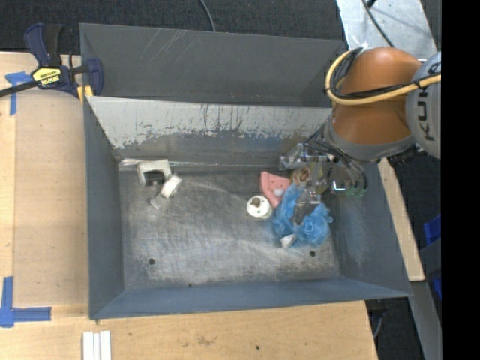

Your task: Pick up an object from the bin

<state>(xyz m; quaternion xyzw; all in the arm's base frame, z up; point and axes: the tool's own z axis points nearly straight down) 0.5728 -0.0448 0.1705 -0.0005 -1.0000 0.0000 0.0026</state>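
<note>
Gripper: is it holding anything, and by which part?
Cannot be told. The gripper is down at the top of the blue crumpled thing, by the pink piece.

Up top, dark matte floor [247, 2]. Across it, a thin black cable [196, 6], curving down toward the right. Upper right, a pale crinkled silvery sheet [397, 21] against that dark. Bottom left, small white strips [96, 343] side by side. Soft, even light throughout.
</note>
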